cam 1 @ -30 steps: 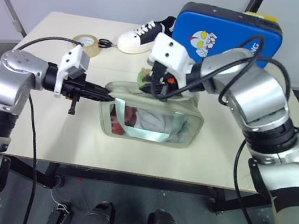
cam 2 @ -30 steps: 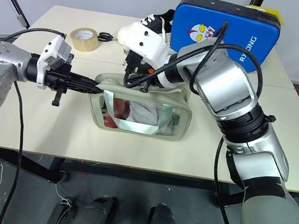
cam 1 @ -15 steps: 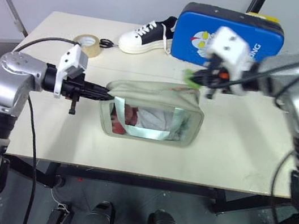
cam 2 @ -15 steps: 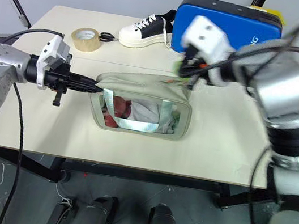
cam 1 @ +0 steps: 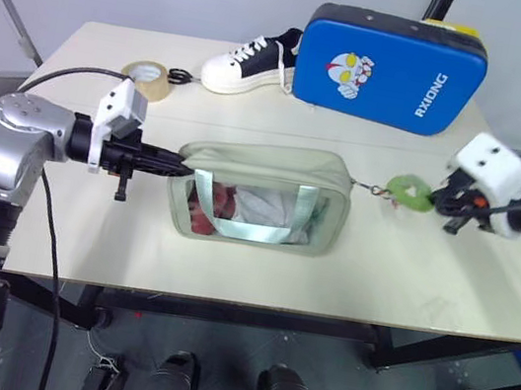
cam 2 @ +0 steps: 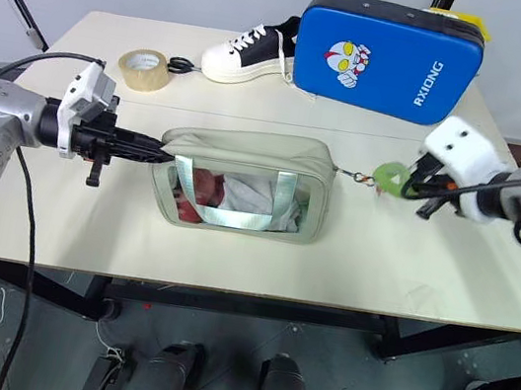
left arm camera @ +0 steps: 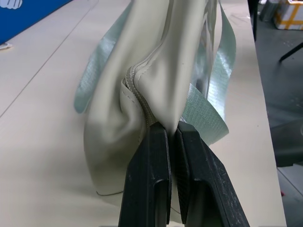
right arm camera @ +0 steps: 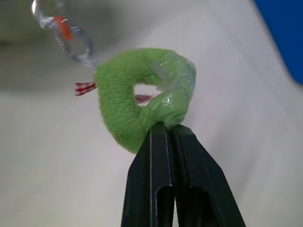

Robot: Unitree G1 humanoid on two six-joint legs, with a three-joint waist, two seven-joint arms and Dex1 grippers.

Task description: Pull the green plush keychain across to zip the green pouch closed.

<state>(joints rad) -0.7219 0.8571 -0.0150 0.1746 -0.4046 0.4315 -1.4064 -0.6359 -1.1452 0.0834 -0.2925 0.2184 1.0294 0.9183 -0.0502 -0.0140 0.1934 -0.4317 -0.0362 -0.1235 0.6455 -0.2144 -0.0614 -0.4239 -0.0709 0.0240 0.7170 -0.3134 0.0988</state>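
Right gripper [right arm camera: 163,130] clamped on green plush keychain [right arm camera: 142,94], ring-shaped up close | left gripper [left arm camera: 171,135] pinches green pouch [cam 1: 261,190] end seam | we log zipper closed, table [cam 1: 62,242] centre.

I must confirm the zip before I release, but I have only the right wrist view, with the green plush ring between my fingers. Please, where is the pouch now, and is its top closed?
Observer: The green pouch sits mid-table; its top seam looks closed along the whole length in the head views.
Operator: Is the keychain attached to it?
Observer: Yes. A short chain runs from the pouch's right end to the green plush keychain, which the right gripper holds just off that end.
Operator: What does the other arm do?
Observer: The left gripper is shut on the pouch's left end, pinching the fabric at the zipper's start.
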